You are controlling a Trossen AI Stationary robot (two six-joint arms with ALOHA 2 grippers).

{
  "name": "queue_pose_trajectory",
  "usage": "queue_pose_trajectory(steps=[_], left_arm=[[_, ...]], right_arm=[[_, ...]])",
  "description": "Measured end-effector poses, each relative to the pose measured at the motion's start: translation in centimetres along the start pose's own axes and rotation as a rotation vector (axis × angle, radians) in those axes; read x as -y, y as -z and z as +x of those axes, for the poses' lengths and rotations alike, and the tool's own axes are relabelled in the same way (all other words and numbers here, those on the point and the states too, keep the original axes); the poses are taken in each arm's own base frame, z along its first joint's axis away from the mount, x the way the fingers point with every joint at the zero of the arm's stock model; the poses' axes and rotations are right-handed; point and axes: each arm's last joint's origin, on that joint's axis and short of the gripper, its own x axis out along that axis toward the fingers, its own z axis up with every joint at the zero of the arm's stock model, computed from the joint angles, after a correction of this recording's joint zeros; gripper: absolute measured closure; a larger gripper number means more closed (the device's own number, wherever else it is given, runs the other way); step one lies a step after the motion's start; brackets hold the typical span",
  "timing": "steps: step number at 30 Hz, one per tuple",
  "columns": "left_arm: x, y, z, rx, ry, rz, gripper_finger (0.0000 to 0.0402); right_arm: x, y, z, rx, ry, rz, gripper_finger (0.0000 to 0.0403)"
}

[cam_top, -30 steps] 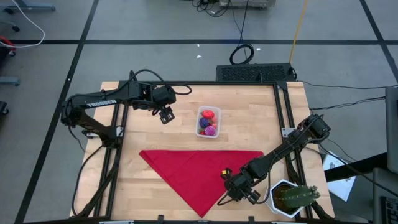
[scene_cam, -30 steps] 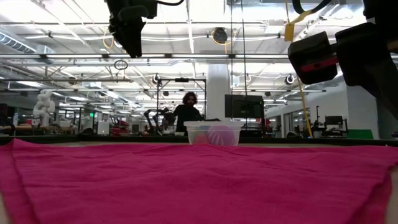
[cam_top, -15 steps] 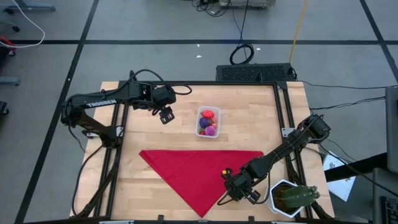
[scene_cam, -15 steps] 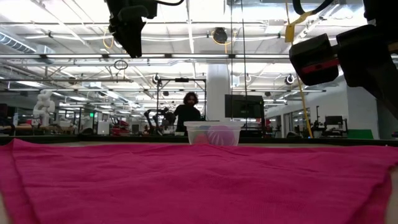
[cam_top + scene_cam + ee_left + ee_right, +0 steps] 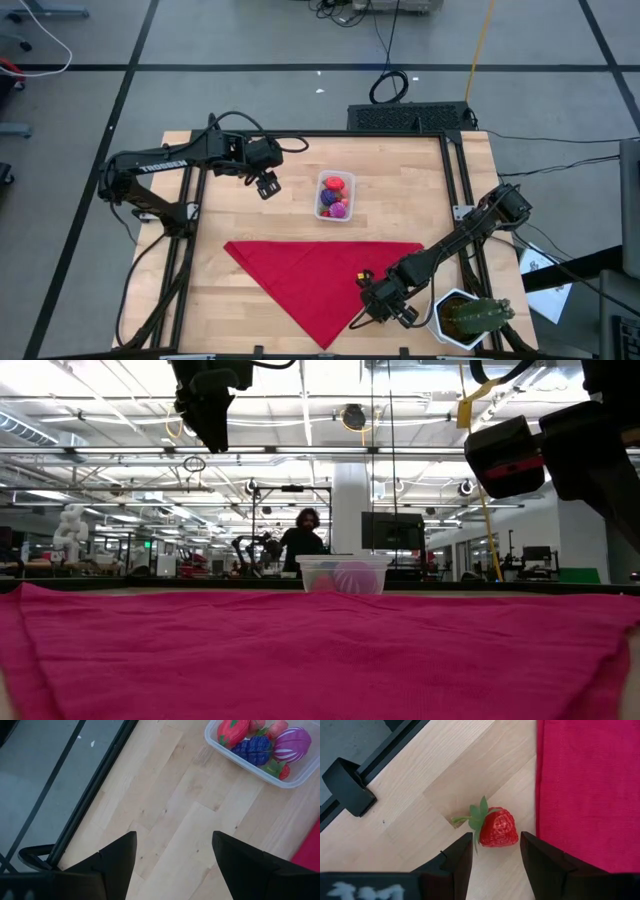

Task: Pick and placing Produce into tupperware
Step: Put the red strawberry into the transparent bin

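The right tool [image 5: 492,857] hangs open right over the strawberry [image 5: 497,827], beside the red cloth [image 5: 590,785]. The open, empty left tool [image 5: 172,852] is far off.

**Layout around the two grippers**

The tupperware [image 5: 336,196] sits on the table [image 5: 400,180], off to one side of the left gripper [image 5: 266,184], with the produce [image 5: 260,742] inside it. A cloth [image 5: 320,275] lies between both grippers. A strawberry [image 5: 498,828] lies just ahead of the right gripper [image 5: 378,312], beside the cloth's edge. A potted cactus [image 5: 470,317] stands outboard of that gripper.
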Motion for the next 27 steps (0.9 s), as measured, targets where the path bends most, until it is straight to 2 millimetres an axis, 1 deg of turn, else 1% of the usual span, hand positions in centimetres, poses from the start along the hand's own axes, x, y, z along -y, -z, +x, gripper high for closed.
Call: queue_pose_trajectory(steps=[10, 16, 18, 24, 27], left_arm=[[0.0, 0.0, 0.0, 0.000, 0.000, 0.000, 0.0135], [0.0, 0.0, 0.0, 0.000, 0.000, 0.000, 0.0135], [0.0, 0.0, 0.0, 0.000, 0.000, 0.000, 0.0135], [0.0, 0.0, 0.0, 0.000, 0.000, 0.001, 0.0135], [0.0, 0.0, 0.0, 0.000, 0.000, 0.001, 0.0135]], right_arm=[[0.1, -0.5, 0.0, 0.048, 0.008, -0.010, 0.0245], [0.1, -0.4, 0.0, 0.043, 0.007, 0.014, 0.0245], [0.1, -0.2, 0.3, 0.047, 0.007, 0.021, 0.0245], [0.1, 1.6, 1.8, 0.076, 0.009, 0.084, 0.0245], [0.1, 2.0, 2.1, 0.090, 0.010, 0.084, 0.0245]])
